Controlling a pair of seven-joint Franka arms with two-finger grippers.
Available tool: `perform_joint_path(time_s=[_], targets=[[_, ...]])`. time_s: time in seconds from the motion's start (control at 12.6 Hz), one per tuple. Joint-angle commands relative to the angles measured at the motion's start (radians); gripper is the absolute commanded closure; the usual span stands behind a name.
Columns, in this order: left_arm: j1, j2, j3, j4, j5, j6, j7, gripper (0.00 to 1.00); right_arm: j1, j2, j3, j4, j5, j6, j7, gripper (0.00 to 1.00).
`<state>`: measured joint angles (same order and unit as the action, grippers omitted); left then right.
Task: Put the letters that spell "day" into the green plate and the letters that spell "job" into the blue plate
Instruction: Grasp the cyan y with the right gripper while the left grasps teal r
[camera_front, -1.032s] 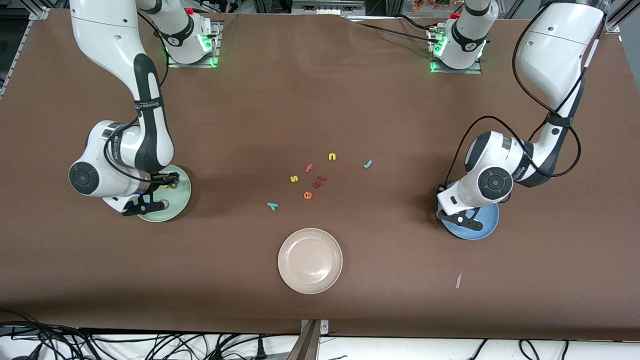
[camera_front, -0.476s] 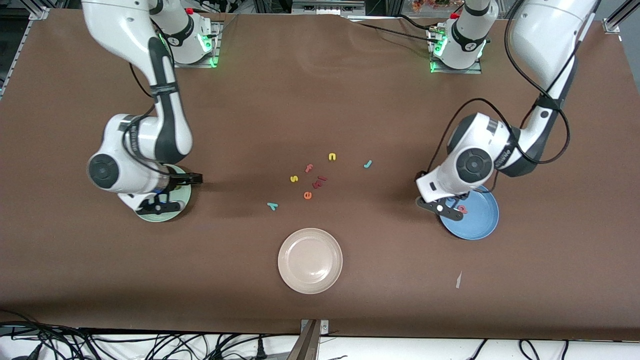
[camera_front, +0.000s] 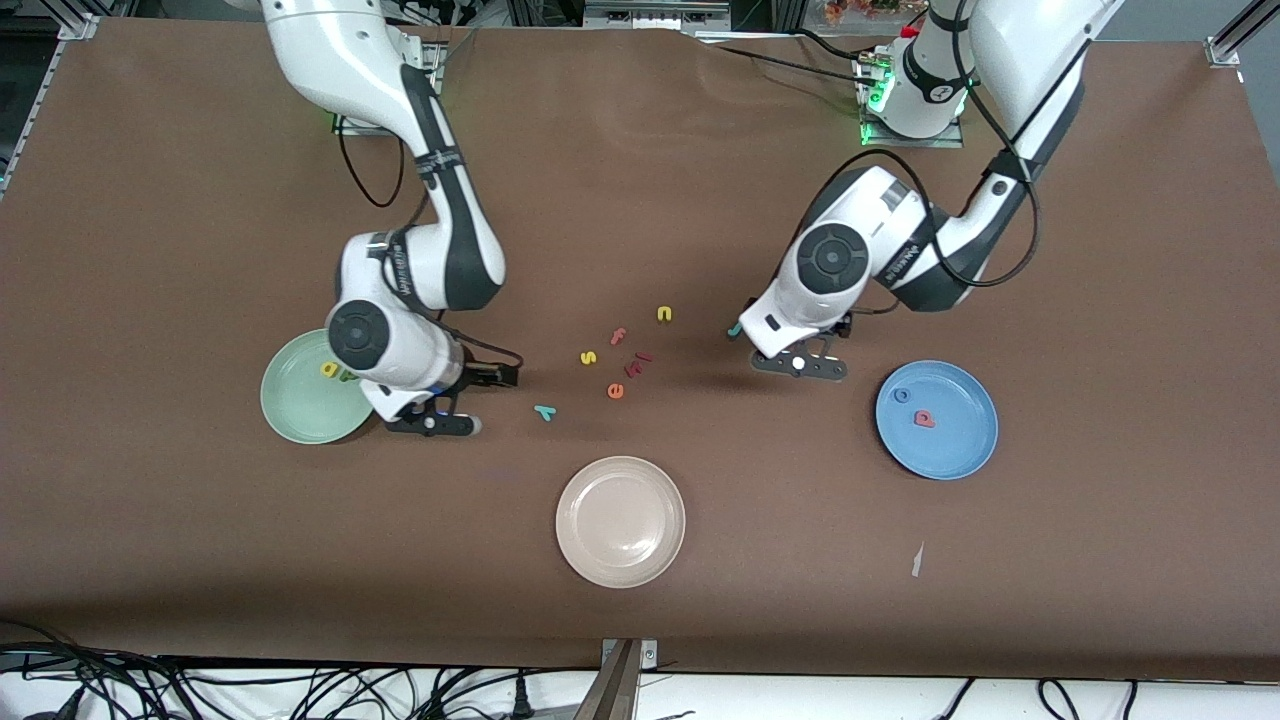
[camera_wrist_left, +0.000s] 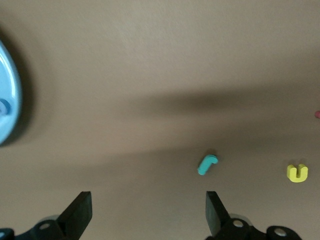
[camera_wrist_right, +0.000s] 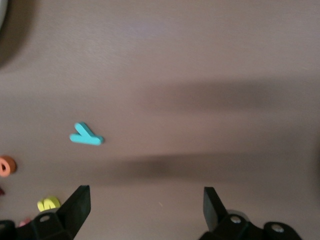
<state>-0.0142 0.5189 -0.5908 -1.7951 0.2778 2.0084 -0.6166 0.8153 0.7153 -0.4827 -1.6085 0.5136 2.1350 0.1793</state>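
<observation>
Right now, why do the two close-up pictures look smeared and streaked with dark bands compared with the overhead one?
Front view: evenly lit and sharp, with soft arm shadows on the table and a mild sheen on the beige plate. Left wrist view: soft throughout; a broad dark shadow band lies above the teal "j". Right wrist view: similarly soft, with two shadow bands near the teal "y".

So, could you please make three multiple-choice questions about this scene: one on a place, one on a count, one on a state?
1. Where is the teal "y"?
A. on the table
B. in the green plate
C. in the beige plate

2. How many letters lie in the blue plate?
A. none
B. two
C. four

3. How is the right gripper?
A. shut on a letter
B. open, holding nothing
C. resting in a plate

Answers: 1 A, it lies on bare table. 2 B, a blue ring and a red letter. 3 B, its fingers stand apart over the table.
</observation>
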Motion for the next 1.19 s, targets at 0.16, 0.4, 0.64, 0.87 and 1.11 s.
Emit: perform_joint_path(time_s=[0.16, 0.4, 0.64, 0.87, 1.11], targets=[[-0.067, 0.082, 0.002, -0.009, 0.032, 0.098, -0.109, 0.00, -0.008, 0.127, 0.032, 0.119, 0.016, 0.100, -0.148, 0.00], [-0.070, 0.128, 0.000, -0.010, 0.087, 0.121, -0.121, 0.00, -0.005, 0.133, 0.047, 0.128, -0.013, 0.100, -0.219, 0.00], [-0.084, 0.173, 0.000, -0.012, 0.139, 0.135, -0.121, 0.00, -0.007, 0.135, 0.061, 0.128, -0.024, 0.099, -0.390, 0.00], [-0.105, 0.200, 0.002, -0.012, 0.156, 0.158, -0.150, 0.00, 0.004, 0.133, 0.073, 0.128, -0.069, 0.086, -0.480, 0.00], [-0.112, 0.220, 0.003, -0.013, 0.158, 0.188, -0.155, 0.02, 0.007, 0.138, 0.085, 0.130, -0.116, 0.089, -0.559, 0.00]])
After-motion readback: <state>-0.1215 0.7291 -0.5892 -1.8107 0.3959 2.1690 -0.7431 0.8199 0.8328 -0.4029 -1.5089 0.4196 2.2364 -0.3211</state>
